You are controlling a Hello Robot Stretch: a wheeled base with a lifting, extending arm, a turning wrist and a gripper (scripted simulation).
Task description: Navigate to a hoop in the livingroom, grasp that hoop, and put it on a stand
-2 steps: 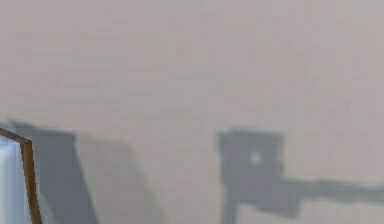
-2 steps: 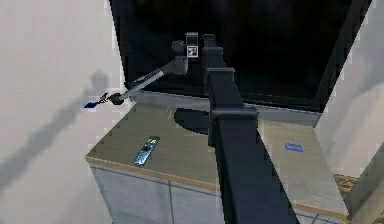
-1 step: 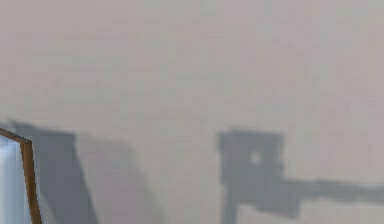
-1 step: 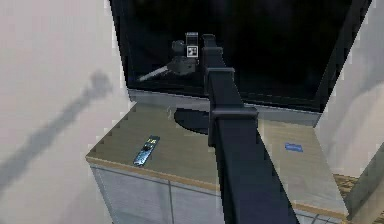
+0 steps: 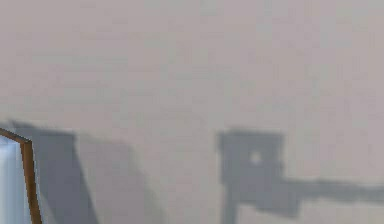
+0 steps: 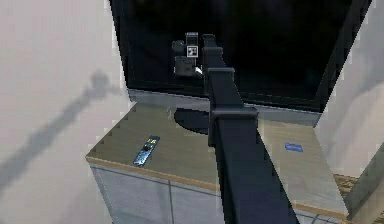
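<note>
In the arm side view my arm [image 6: 235,130] rises as a dark bar from the bottom edge over a low stand [image 6: 200,165] with a light wooden top and pale grey fronts. The gripper [image 6: 184,66] sits just below the white marker square [image 6: 200,46], in front of the dark screen of a large television [image 6: 270,50]. Its far end blends into that dark screen, so I cannot tell whether it holds anything. A corner of a brown-edged pale surface [image 5: 20,175] shows at the forward view's lower left.
On the stand lie a slim remote control [image 6: 147,150] near its left front and a small blue flat thing [image 6: 293,150] at the right. The television's dark base [image 6: 195,120] stands mid-top. A plain wall [image 5: 200,80] is close ahead.
</note>
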